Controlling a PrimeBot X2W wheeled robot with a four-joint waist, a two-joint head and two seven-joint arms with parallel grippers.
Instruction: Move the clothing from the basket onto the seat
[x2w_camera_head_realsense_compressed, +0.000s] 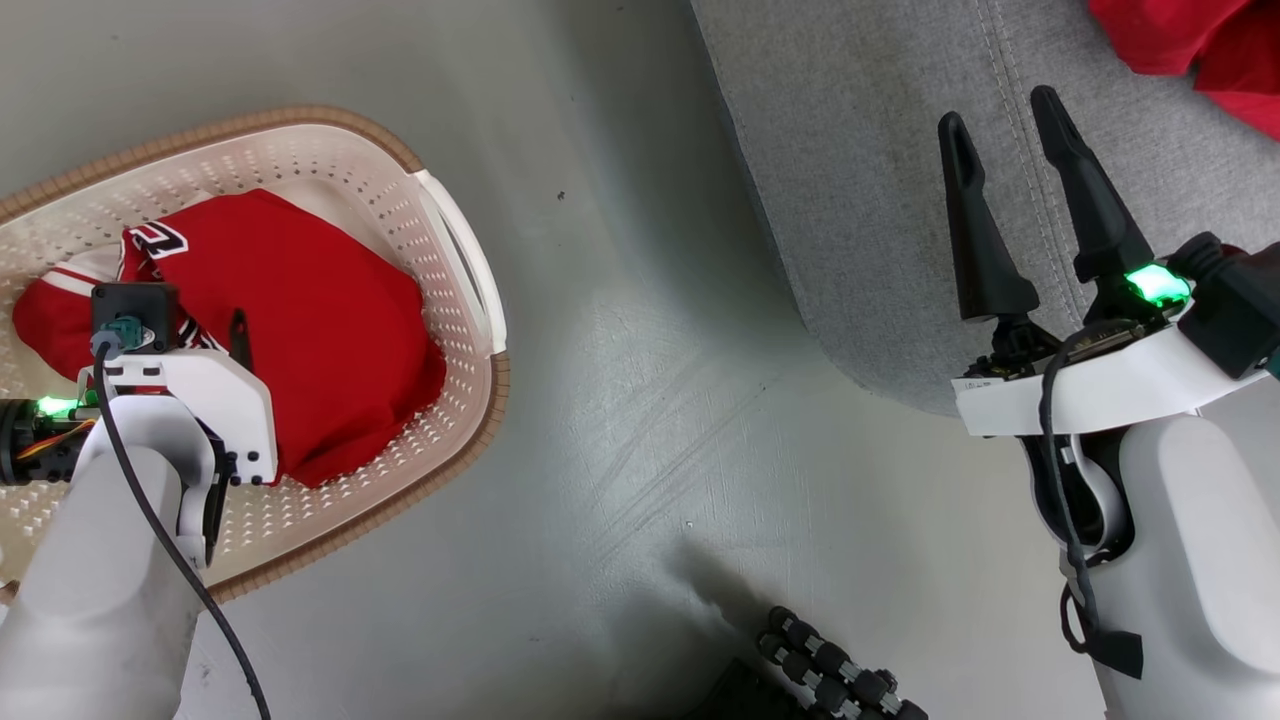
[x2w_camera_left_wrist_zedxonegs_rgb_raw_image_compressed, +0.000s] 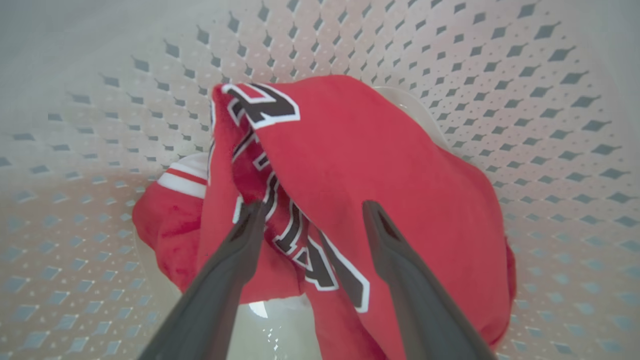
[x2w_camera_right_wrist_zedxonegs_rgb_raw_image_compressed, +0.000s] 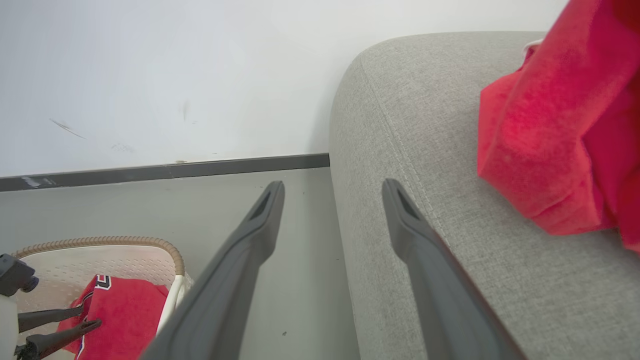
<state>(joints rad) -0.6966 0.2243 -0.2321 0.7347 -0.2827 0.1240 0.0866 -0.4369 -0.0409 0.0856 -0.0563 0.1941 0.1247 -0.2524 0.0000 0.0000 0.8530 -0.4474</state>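
The perforated cream basket (x2w_camera_head_realsense_compressed: 455, 250), at left in the head view, is holding one crumpled red garment (x2w_camera_head_realsense_compressed: 330, 330); a second garment (x2w_camera_head_realsense_compressed: 1200, 50) is lying on the grey fabric sofa (x2w_camera_head_realsense_compressed: 870, 200), upper right. The left gripper (x2w_camera_left_wrist_zedxonegs_rgb_raw_image_compressed: 312, 207) is pointing into the basket, jaws spread, grasping nothing. The right gripper (x2w_camera_head_realsense_compressed: 998, 108) is hovering released over the sofa edge.

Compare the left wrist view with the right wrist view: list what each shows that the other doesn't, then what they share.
Left wrist, not right wrist: white-striped trim on the red jersey. Right wrist, not left wrist: the grey sofa, a second red garment on it, the open right gripper. Both: that jersey in the perforated basket, the open left gripper over it.
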